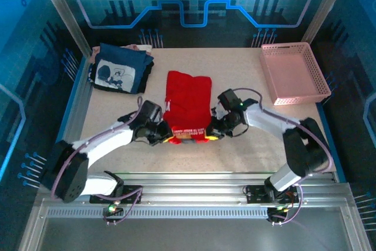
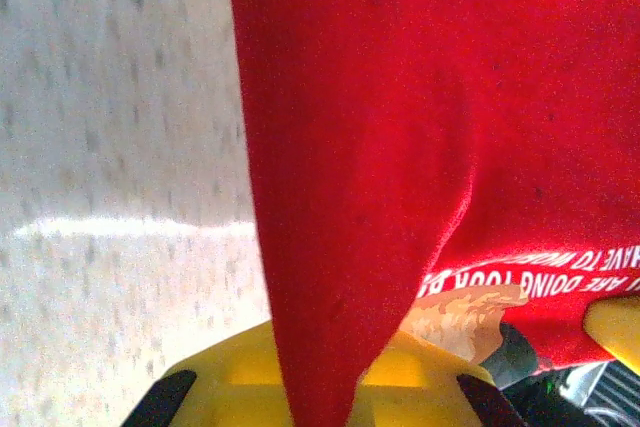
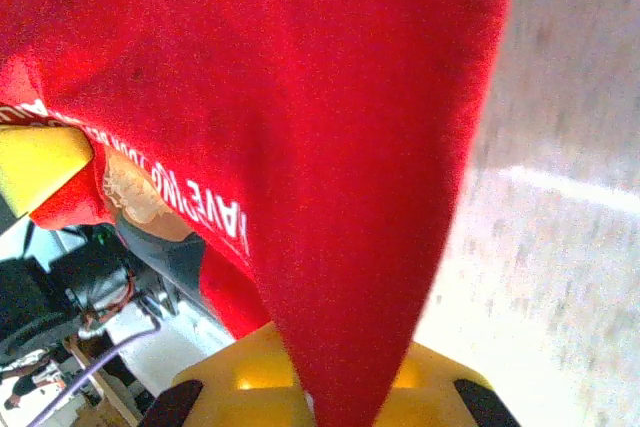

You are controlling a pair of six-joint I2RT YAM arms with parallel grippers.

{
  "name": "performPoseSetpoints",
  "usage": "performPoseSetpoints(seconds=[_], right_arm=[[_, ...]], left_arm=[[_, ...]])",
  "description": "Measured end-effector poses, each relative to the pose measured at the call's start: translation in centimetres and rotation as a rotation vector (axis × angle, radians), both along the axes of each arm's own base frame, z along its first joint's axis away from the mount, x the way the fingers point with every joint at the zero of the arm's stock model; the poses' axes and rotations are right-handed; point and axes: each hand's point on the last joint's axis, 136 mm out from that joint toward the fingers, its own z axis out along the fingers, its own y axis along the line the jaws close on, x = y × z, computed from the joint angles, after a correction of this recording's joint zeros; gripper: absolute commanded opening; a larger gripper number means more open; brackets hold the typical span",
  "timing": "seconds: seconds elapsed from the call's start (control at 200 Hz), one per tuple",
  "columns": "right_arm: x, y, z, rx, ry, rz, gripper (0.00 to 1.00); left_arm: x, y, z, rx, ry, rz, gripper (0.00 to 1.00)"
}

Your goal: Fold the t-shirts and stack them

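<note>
L gripper (image 1: pixel 168 137) was clenched on near-left corner of red t-shirt (image 1: pixel 188 101); R gripper (image 1: pixel 212 134) clenched on near-right corner. Wrist cams: red cloth draped over my yellow fingers (image 2: pixel 235 382). Shirt lay mid-table (image 1: pixel 247 92), white lettering along near hem. Navy t-shirt (image 1: pixel 119 70) far-left corner, well apart. Pink basket (image 1: pixel 294 72) far right.

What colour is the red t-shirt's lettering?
White, on the red t-shirt; clearest in left wrist view.
</note>
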Motion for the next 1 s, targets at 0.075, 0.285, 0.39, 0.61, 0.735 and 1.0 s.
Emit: performPoseSetpoints(seconds=[0.075,0.285,0.39,0.61,0.735,1.0], right_arm=[[-2.2,-0.3,0.7,-0.008,0.01,0.004,0.0],[-3.5,-1.1,4.0,0.004,-0.029,-0.035,0.0],[-2.2,-1.0,6.4,0.015,-0.076,-0.057,0.0],[3.3,-1.6,9.0,0.035,-0.14,-0.115,0.0],[7.3,-1.9,7.9,0.027,-0.121,-0.135,0.0],[15.0,-2.7,4.5,0.019,-0.073,-0.151,0.03]], left_arm=[[-2.0,-0.5,0.9,-0.004,0.002,-0.018,0.0],[-3.7,-0.7,5.0,-0.056,-0.028,-0.008,0.0],[-2.3,-0.8,7.9,-0.071,-0.063,0.014,0.0],[3.7,-0.4,10.0,-0.088,-0.075,0.078,0.0],[7.6,0.0,9.2,-0.092,-0.046,0.093,0.0],[16.0,0.1,6.5,-0.11,0.0,0.077,0.0]])
